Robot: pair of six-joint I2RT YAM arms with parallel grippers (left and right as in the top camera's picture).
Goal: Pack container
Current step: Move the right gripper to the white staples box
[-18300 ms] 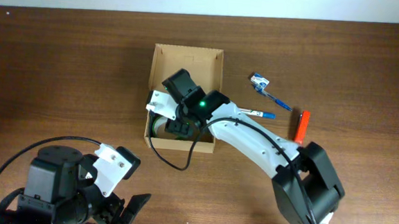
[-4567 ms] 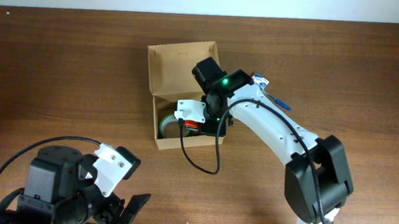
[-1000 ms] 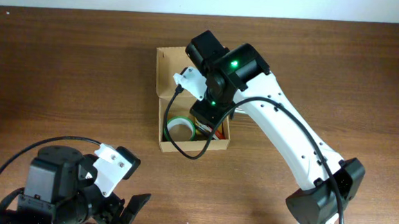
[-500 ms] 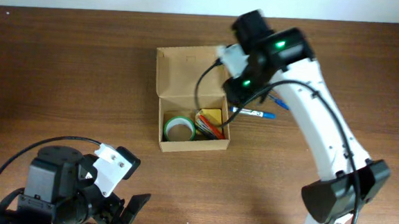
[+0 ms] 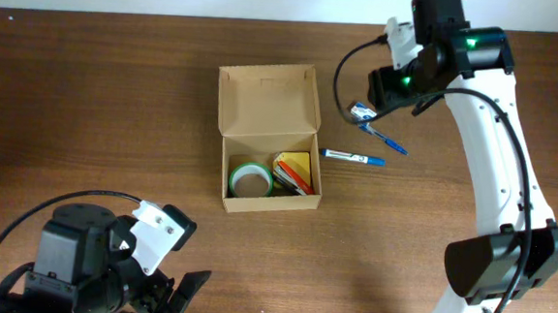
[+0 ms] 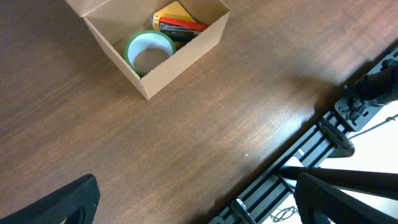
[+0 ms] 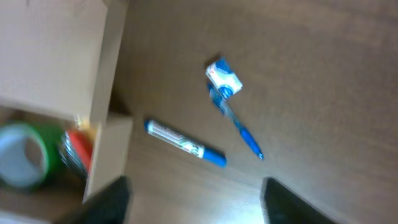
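The container, a tan cardboard box, stands mid-table with its flap lid folded back. Inside lie a green tape roll and yellow and red items. To its right on the table lie a blue marker and a blue pen with a white-blue label. My right gripper hovers above the pen, open and empty. Its wrist view shows the marker, the pen and the container's wall. My left gripper rests open near the front left, with the container far ahead of it.
The brown wooden table ends at a pale wall along the far side. A black rail and frame run along the table's edge in the left wrist view. The left arm's wrist and gripper fill the front left corner.
My right arm has swung away from the container, up and to the right over the pens, and its jaws have spread wider. The left arm has not moved.
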